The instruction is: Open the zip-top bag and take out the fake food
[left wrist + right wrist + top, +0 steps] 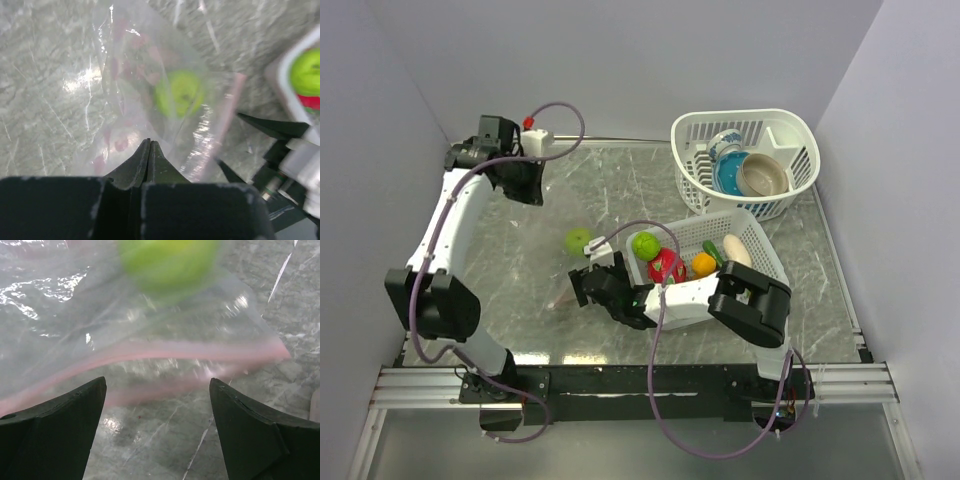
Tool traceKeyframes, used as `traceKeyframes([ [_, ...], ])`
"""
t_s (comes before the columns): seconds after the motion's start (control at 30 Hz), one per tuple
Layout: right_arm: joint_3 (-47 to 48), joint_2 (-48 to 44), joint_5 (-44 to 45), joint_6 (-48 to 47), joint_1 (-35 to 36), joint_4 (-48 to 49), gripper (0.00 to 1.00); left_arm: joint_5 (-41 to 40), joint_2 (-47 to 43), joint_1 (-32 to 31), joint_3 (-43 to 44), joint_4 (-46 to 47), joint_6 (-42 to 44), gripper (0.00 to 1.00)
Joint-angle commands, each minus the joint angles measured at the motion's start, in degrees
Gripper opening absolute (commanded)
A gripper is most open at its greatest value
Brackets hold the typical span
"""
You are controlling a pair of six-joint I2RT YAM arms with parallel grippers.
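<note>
The clear zip-top bag lies stretched over the table between my two grippers. One green ball is inside it, and shows in the left wrist view and the right wrist view. My left gripper is shut on the bag's far end. The pinkish zip strip lies just ahead of my right gripper, which is open and empty. The strip's two sides look slightly parted. The other fake food sits in the rectangular basket: a green ball, a red piece, an orange and a cream oblong.
A rounded white basket at the back right holds a blue-patterned cup and a tan bowl. Walls close in the table on the left, back and right. The right arm's body overhangs the rectangular basket's near side.
</note>
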Motion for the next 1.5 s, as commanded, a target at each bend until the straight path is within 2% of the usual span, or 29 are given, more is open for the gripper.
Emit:
traceKeyframes([
  [0.0, 3.1, -0.3, 2.3, 1.4, 0.4, 0.9, 0.92, 3.4, -3.0, -1.2, 1.4, -6.0, 1.1, 0.01],
  [0.3, 9.9, 4.3, -0.1, -0.5, 0.2, 0.8, 0.94, 2.1, -6.2, -2.3, -9.4, -4.2, 2.4, 0.01],
  [0.47, 6.7, 2.3, -0.5, 1.4, 0.6, 0.8, 0.93, -5.4, -7.0, -2.3, -12.9, -0.8, 3.5, 0.01],
  [0.67, -1.8, -2.9, -2.2, 3.1, 0.9, 3.8, 0.78, -13.7, -5.7, -2.3, -18.9, 5.7, 4.2, 0.01],
  [0.7, -2.0, -3.1, -2.4, 3.3, 1.0, 4.0, 0.73, -14.4, -5.6, -2.3, -20.3, 6.5, 4.2, 0.01],
  [0.8, -1.1, -2.0, -3.2, 3.9, 1.1, 3.1, 0.68, -17.4, -4.2, -2.3, -22.9, 10.3, 4.3, 0.01],
  [1.07, 3.7, 1.5, -3.1, 1.2, 1.1, 4.0, 0.67, -19.5, 1.6, -2.3, -24.8, 15.2, 4.2, 0.01],
  [1.27, 9.0, 5.7, -4.7, -1.3, -0.7, 3.2, 0.68, -20.5, 3.5, -2.3, -23.6, 15.3, 4.6, 0.02],
  [1.3, 9.7, 6.4, -4.8, -1.4, -1.0, 2.3, 0.68, -20.6, 3.4, -2.3, -23.5, 14.8, 4.5, 0.08],
  [1.33, 10.1, 6.6, -5.2, -1.4, -1.5, 2.0, 0.69, -21.0, 2.9, -2.3, -23.2, 14.7, 4.6, 0.25],
  [1.43, 9.1, 6.0, -5.9, -1.2, -2.1, 2.8, 0.71, -21.9, 1.4, -2.3, -22.1, 13.3, 4.8, 0.46],
  [1.47, 8.2, 5.5, -6.1, -1.0, -2.1, 3.0, 0.71, -21.9, 0.3, -2.3, -20.4, 12.5, 4.8, 0.69],
])
